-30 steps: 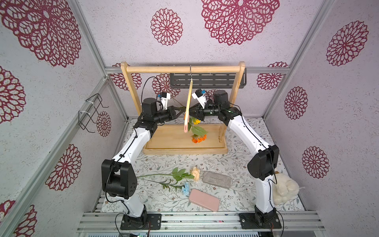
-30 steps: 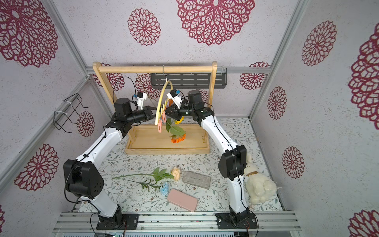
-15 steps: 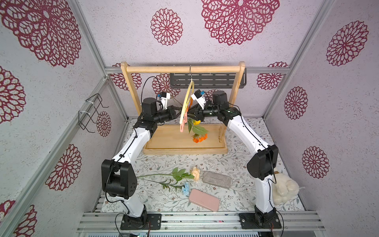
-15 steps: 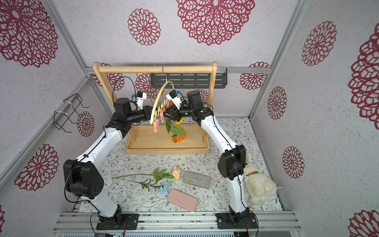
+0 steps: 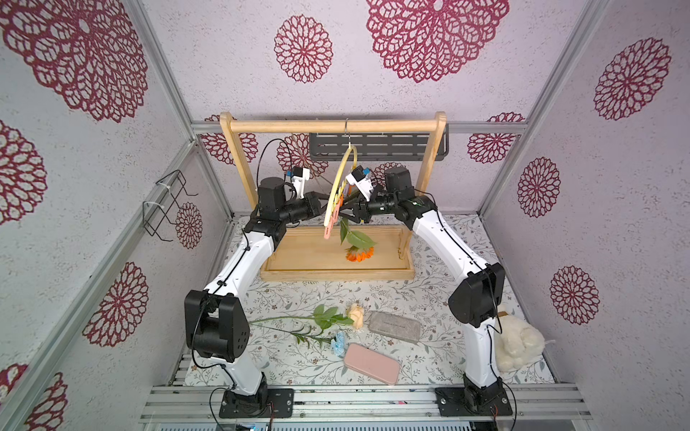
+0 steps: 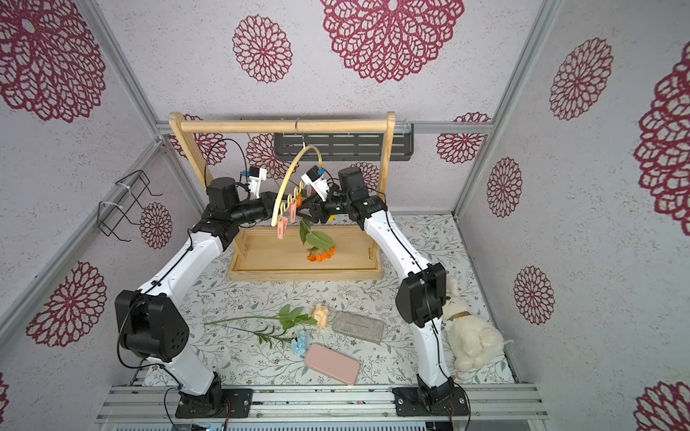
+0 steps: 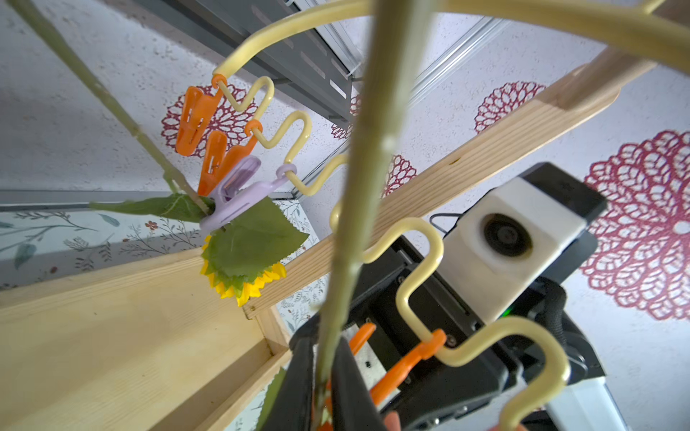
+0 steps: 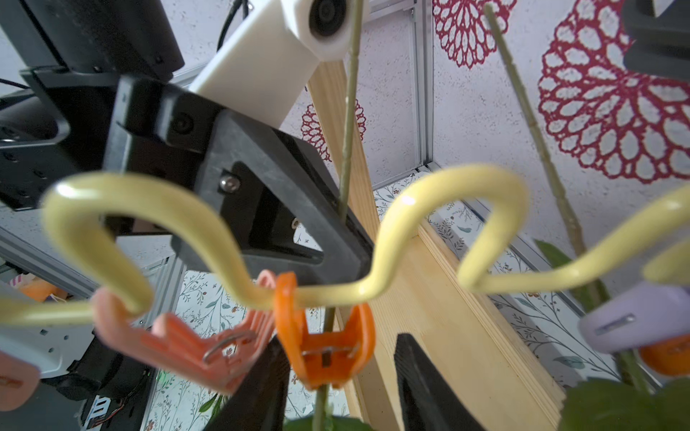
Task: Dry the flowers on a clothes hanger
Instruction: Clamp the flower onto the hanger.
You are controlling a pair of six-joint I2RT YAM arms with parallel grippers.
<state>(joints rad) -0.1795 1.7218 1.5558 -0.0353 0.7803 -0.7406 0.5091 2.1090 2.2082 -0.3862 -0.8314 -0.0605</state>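
Observation:
The pale yellow clothes hanger point(image 5: 338, 186) hangs by its hook from the wooden rack's top bar. An orange flower point(image 5: 359, 254) dangles head-down from an orange clip point(image 8: 325, 347) that is shut on its stem. A lilac clip point(image 7: 239, 194) holds the sunflower point(image 7: 242, 287). My left gripper point(image 7: 321, 373) has its jaws just apart on either side of the orange flower's stem. My right gripper point(image 8: 336, 377) is open, its fingers flanking the orange clip with gaps. The rose point(image 5: 355, 315) and the light blue flower point(image 5: 339, 342) lie on the table.
The wooden rack point(image 5: 332, 126) stands on a tray base point(image 5: 306, 257) at the back, with a black wall rack point(image 5: 377, 146) behind. A grey case point(image 5: 395, 326) and a pink case point(image 5: 371, 364) lie by the loose flowers. A plush toy point(image 5: 519, 345) sits at the right arm's base.
My right jaws have spread wide off the orange clip, which now grips the stem. The left jaws have eased slightly. The hanger has turned a little.

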